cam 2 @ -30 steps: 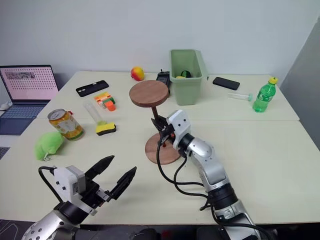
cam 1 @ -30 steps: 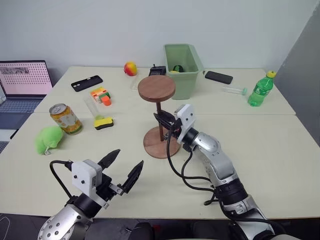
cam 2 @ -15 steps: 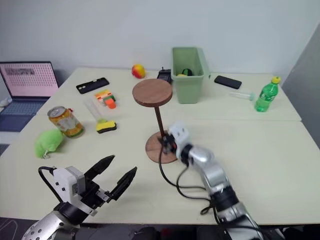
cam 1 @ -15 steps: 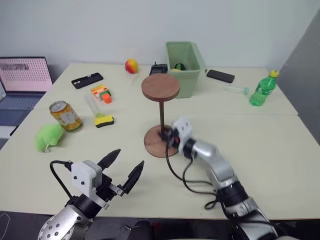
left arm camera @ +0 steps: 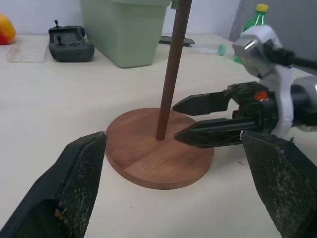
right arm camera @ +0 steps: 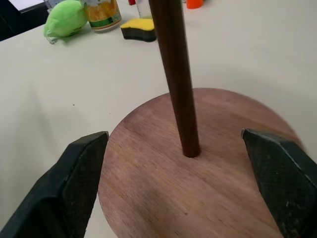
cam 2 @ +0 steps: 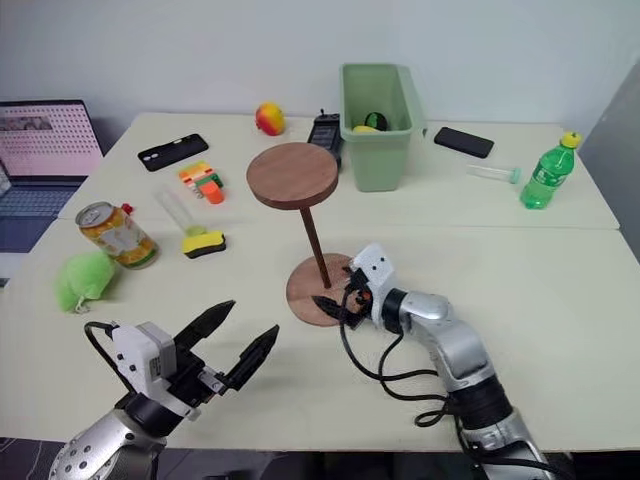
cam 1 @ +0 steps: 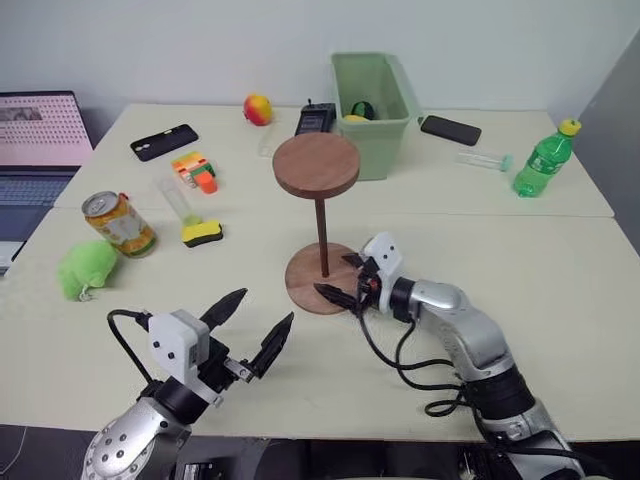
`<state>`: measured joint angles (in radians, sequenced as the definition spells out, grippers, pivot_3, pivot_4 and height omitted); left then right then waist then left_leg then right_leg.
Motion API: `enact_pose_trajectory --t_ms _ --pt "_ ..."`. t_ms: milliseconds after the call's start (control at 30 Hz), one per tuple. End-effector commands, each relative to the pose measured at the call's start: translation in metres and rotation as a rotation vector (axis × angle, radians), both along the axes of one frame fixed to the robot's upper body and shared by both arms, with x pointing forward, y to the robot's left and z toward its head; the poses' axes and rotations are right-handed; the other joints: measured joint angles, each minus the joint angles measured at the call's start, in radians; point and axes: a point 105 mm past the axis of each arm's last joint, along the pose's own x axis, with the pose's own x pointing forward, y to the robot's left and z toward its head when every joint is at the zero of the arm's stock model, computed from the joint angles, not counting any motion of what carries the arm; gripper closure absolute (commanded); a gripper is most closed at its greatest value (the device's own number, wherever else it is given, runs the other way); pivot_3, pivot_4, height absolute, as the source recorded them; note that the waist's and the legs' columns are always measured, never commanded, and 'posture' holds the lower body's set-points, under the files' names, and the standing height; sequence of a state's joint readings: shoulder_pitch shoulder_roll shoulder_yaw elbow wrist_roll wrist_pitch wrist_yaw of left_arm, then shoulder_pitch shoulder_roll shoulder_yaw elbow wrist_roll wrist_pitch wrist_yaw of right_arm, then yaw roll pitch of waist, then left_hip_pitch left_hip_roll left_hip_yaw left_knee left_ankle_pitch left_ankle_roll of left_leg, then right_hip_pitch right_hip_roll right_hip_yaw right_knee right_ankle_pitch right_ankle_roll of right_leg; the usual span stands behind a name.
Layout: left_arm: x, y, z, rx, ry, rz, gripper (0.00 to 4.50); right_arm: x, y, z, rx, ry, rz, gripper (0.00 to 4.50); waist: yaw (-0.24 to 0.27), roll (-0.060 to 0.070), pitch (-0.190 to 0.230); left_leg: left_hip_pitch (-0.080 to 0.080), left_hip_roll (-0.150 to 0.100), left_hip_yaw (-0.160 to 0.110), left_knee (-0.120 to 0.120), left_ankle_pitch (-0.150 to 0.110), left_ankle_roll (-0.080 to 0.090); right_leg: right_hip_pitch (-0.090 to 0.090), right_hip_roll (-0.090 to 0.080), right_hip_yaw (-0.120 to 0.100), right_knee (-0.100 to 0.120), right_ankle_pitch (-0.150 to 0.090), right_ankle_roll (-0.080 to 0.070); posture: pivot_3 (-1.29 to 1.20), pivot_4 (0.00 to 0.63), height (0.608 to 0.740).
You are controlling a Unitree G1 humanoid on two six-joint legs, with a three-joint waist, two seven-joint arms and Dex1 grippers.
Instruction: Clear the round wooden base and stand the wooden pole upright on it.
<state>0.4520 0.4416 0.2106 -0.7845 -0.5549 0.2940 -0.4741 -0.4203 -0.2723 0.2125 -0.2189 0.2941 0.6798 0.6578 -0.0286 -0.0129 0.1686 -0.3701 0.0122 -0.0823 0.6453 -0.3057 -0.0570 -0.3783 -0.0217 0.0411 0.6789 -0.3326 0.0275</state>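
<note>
The round wooden base (cam 1: 303, 288) lies flat in the middle of the table. The wooden pole (cam 1: 321, 228) stands upright in its centre hole, its disc (cam 1: 316, 165) on top. My right gripper (cam 1: 335, 277) hovers low over the base's near right part, open. Its fingers (left arm camera: 208, 102) point at the pole's foot (right arm camera: 189, 144) and stop just short of it, touching nothing. My left gripper (cam 1: 264, 308) floats open and empty over the table's front edge, left of the base, and faces the pole (left arm camera: 171, 69).
A green bin (cam 1: 372, 100), a black controller (cam 1: 314, 118) and a round fruit (cam 1: 258, 108) stand at the back. On the left are a can (cam 1: 118, 222), a green plush (cam 1: 82, 268), a yellow sponge (cam 1: 202, 233), a clear tube (cam 1: 174, 198), a laptop (cam 1: 35, 140). A green bottle (cam 1: 545, 160) stands far right.
My right gripper let go of the pole's rod, opened wide and sank to the base. The pole stays upright by itself. The camera has tilted; my left gripper is unchanged.
</note>
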Motion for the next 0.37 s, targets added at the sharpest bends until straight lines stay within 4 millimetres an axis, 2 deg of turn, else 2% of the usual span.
enact_pose_trajectory --t_ms 33,167,267,367 --pt "0.011 0.020 0.010 0.053 0.006 -0.022 0.00 -0.010 -0.024 0.037 0.013 -0.050 0.060 0.02 0.001 0.001 0.001 0.000 0.000 -0.001 0.000 0.000 0.000 0.000 0.000 -0.001 0.000 0.000 0.000 0.00 0.150 0.740" --pt "0.022 0.036 -0.002 0.205 0.161 -0.073 0.00 -0.022 -0.048 0.049 -0.034 -0.020 0.124 0.02 -0.001 -0.001 0.005 0.001 0.000 -0.001 0.000 0.000 0.000 0.001 0.001 -0.001 0.001 0.000 0.000 0.00 0.150 0.740" --pt "0.034 0.052 0.016 0.279 0.154 -0.102 0.00 -0.033 -0.061 0.061 -0.045 0.010 0.203 0.02 -0.005 -0.002 0.009 0.000 0.000 0.001 0.000 0.000 0.001 0.000 0.001 0.000 0.000 0.000 0.000 0.00 0.150 0.740" --pt "0.053 0.067 0.037 0.276 0.148 -0.102 0.00 -0.032 -0.078 0.066 -0.066 0.000 0.192 0.02 -0.004 -0.004 0.012 0.000 0.001 0.000 0.000 0.000 0.000 -0.001 0.001 -0.001 0.001 0.000 0.000 0.00 0.150 0.740"
